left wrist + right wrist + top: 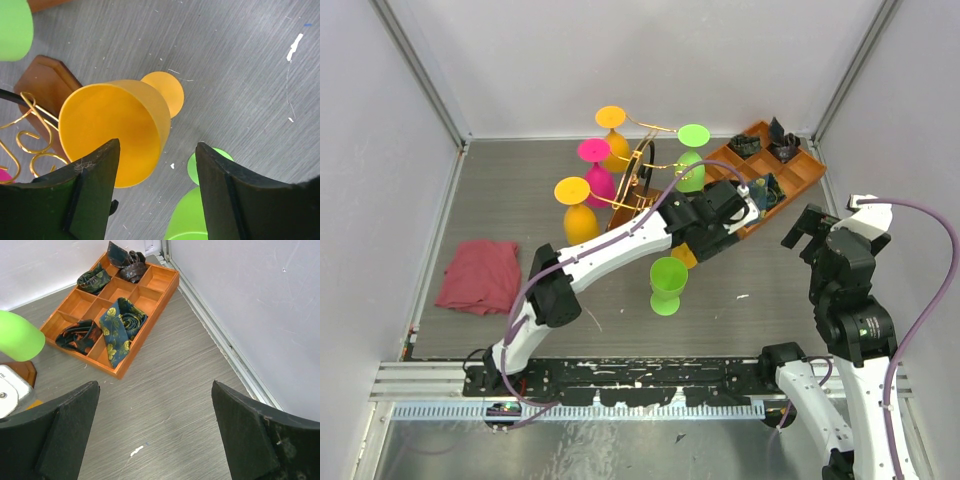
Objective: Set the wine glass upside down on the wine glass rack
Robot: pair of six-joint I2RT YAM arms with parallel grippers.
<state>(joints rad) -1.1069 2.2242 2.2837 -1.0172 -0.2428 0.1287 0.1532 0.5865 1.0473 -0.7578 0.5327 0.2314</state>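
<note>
Top view: L gripper [698,245] over orange wine glass [685,256], which is on the table just beside wine glass rack [640,175] base, not hung.
L wrist: glass mouth faces cam, at one finger; jaws apart, nothing clamped.
R wrist: R gripper [155,390] jaws spread wide, empty, near tray [80,302].

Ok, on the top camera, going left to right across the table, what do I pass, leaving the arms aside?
red cloth → leftmost hanging orange glass → standing green glass → orange tray
</note>
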